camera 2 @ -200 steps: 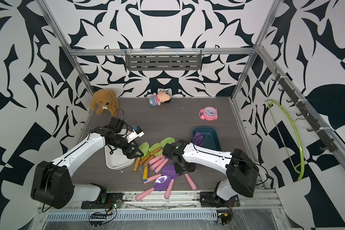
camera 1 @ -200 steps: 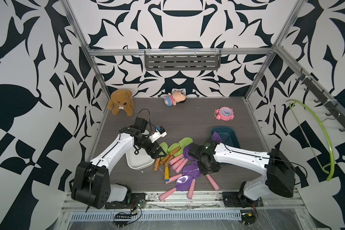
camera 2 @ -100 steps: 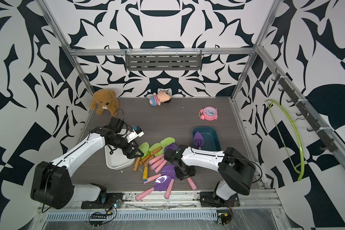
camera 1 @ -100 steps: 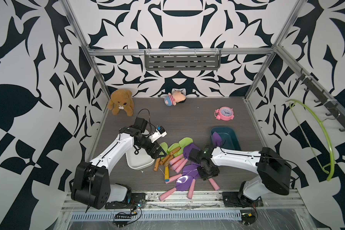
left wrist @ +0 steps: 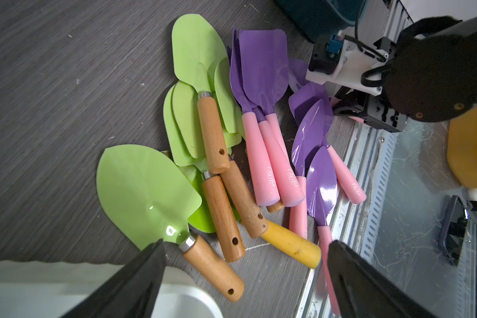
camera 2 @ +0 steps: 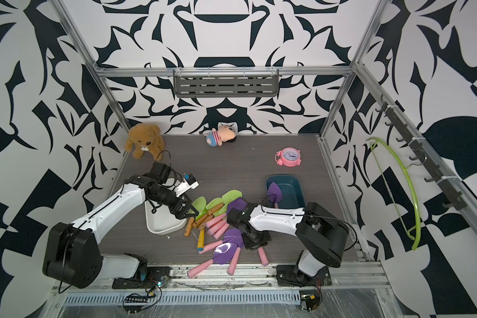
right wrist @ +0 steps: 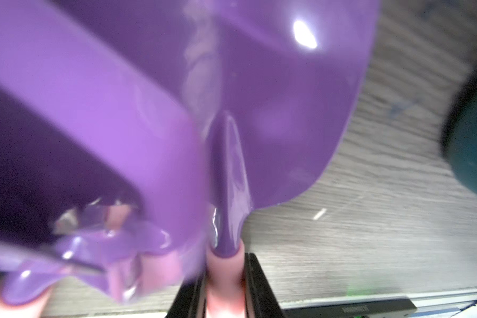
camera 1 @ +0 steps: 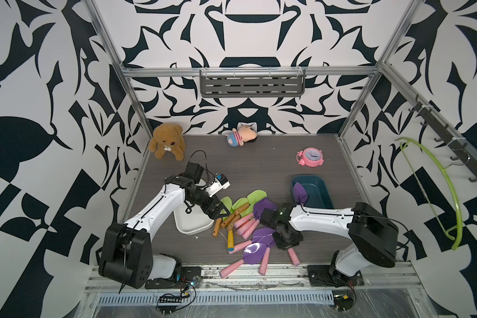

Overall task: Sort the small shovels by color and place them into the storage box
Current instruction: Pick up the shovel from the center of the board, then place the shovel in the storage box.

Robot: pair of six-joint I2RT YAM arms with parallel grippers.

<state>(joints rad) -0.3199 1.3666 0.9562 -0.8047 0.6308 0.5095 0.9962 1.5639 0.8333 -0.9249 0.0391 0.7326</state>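
The small shovels lie in a heap mid-table: green blades with brown handles [camera 1: 236, 209], one yellow handle [left wrist: 289, 242], and purple blades with pink handles [camera 1: 252, 249]. My left gripper [camera 1: 218, 213] hovers open at the heap's left edge, over a brown handle [left wrist: 212, 267] and the white storage box [camera 1: 189, 224]. My right gripper [right wrist: 225, 286] is shut on the pink handle of a purple shovel [right wrist: 281, 110]; in a top view it [camera 2: 255, 239] sits at the heap's right side. A teal storage box [camera 1: 313, 192] holds one purple shovel [camera 1: 299, 191].
A teddy bear [camera 1: 167, 140], a doll [camera 1: 241, 136] and a pink alarm clock [camera 1: 310, 157] stand near the back wall. The metal front rail [camera 1: 259, 272] runs just beyond the frontmost pink handles. A green hanger [camera 1: 435, 192] hangs on the right wall.
My right gripper has moved toward the front edge over the purple shovels and closed on a pink handle. The left arm has stayed still.
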